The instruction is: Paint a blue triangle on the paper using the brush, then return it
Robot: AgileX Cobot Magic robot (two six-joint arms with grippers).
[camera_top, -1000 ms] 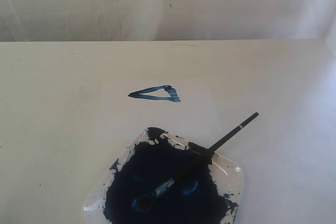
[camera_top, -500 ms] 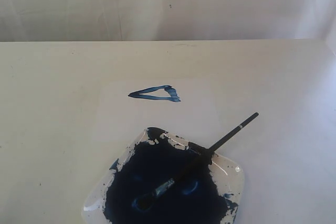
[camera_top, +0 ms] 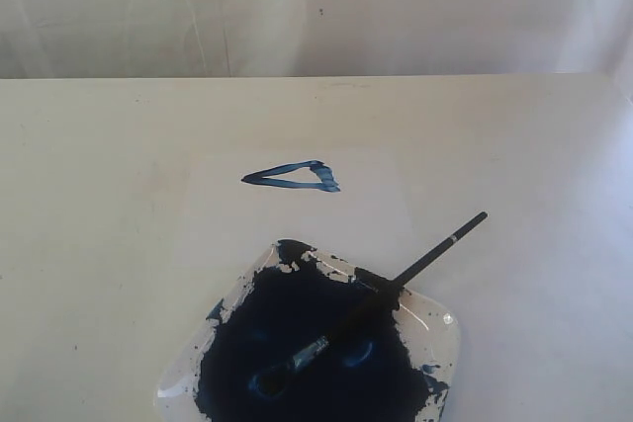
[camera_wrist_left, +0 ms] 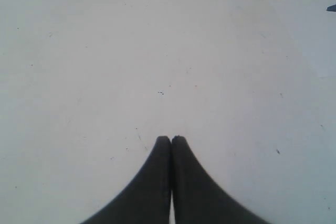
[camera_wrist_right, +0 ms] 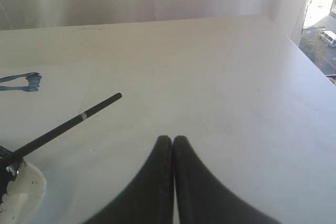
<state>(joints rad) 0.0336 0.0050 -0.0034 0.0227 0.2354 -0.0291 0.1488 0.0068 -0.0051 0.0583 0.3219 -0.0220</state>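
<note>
Cream tabletop (camera_top: pixel 99 195) holds the paper (camera_top: pixel 366 205) with the blue triangle (camera_top: pixel 324 178) on it. Just beside it, the brush (camera_top: pixel 381 295) lies with its tip in the paint tray (camera_top: pixel 440 328). The left gripper (camera_wrist_left: pixel 171 139) and right gripper (camera_wrist_right: pixel 172 139) are pressed together and empty. A bump could roll the brush and smear paint.

1. The blue triangle (camera_top: pixel 294 177) is a small thin painted outline, long and pointed at its left end. It sits toward the paper's far edge
2. The paper (camera_top: pixel 371 200) is a pale rectangular sheet with faint edges, lying flat
3. The brush (camera_top: pixel 420 263) has a black handle and a silver ferrule. It lies slanted, with its bristles in the paint tray's (camera_top: pixel 442 331) dark blue pool and its handle end jutting out past the tray's right rim
</note>
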